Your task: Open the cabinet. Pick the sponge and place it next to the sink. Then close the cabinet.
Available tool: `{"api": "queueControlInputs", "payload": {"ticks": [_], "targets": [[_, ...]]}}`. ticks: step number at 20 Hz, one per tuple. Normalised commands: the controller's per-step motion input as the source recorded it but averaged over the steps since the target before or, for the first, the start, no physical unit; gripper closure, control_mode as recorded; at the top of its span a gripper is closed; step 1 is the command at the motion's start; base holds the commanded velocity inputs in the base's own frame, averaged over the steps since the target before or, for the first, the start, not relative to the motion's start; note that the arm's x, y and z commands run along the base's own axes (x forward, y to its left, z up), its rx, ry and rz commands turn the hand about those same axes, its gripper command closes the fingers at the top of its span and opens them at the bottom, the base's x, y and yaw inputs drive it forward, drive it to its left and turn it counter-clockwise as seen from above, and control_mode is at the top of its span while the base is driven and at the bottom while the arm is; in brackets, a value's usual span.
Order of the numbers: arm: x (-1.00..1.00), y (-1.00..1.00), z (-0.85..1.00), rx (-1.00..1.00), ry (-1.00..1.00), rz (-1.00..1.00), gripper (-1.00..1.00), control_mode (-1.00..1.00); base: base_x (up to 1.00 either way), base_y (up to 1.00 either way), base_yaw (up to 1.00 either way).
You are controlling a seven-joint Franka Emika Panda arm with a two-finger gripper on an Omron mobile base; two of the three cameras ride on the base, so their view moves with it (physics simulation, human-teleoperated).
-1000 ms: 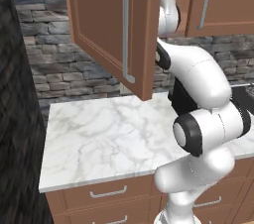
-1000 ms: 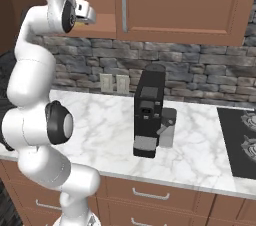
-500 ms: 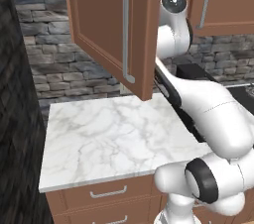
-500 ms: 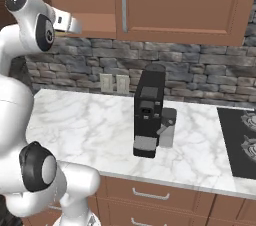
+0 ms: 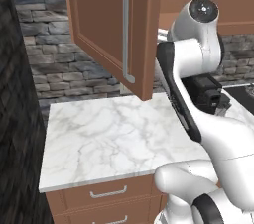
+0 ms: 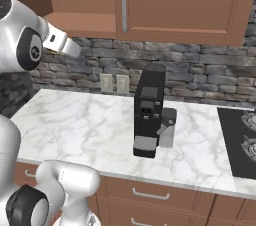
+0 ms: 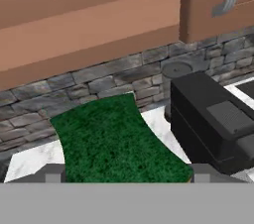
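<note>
- We are seeing the cabinet [image 5: 106, 22] showing warm brown wood, with its bar handle [image 5: 128, 27] gleaming silver.
- The counter [image 5: 104, 139] is showing white marble with grey veins running through it.
- The wall [image 6: 200, 77] is showing rough stone in mixed greys, with darker joints.
- The coffee machine [image 6: 149, 111] is looking black, with a grey front part.
- The hob [image 6: 239, 142] is lying black against the marble.
- The drawers [image 5: 99, 196] are matching the brown, with short silver handles.
- In the hand view, we are looking at a sponge [image 7: 116, 141] showing a dark green, speckled face.
- The arm [image 5: 198, 44] is showing white with dark joints.
</note>
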Motion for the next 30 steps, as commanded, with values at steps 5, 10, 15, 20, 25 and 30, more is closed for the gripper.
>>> {"api": "queueControlInputs", "payload": {"ticks": [5,10,15,20,25,30], "targets": [[-1.0,-0.34,-0.13,0.13,0.25,-0.09,1.0,-1.0,0.0,0.0,0.0],[-0.86,-0.05,-0.23,0.03,0.14,-0.04,1.0,-1.0,0.0,0.0,0.0],[-0.22,0.0,-0.12,0.0,0.07,0.0,1.0,-1.0,0.0,0.0,0.0],[0.0,0.01,0.0,0.0,0.01,0.0,1.0,1.0,-0.51,0.0,-0.04],[0.0,0.0,0.0,0.0,0.0,0.0,1.0,1.0,-0.99,-0.1,-0.24],[0.0,0.0,0.0,0.0,0.0,0.0,1.0,1.0,-0.64,-0.27,-0.64]]}}
